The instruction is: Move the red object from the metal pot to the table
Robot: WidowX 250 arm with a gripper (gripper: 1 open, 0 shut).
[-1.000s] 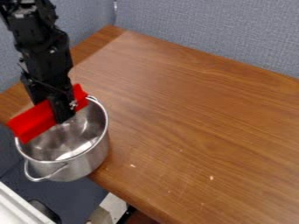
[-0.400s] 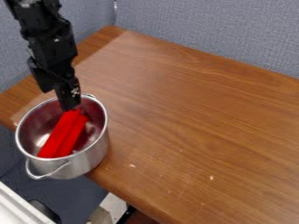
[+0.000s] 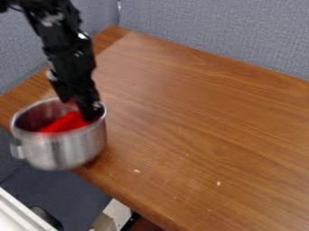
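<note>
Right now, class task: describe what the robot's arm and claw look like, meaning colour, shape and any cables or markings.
The arm is black and blocky, built of boxy segments stacked in a column. Its claw is black too, with narrow fingers. The picture is too blurred to show cables or markings.

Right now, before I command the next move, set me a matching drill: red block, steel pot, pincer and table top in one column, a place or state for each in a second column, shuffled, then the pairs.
Things:
1. red block
2. steel pot
3. pincer
4. table top

Places or states:
A. brown wood grain, bearing the pot at its near left corner
B. lying inside the pot
C. reaching down over the pot's rim
D. shiny, blurred, at the table's edge

Pairs: 1-B, 2-D, 3-C, 4-A
</note>
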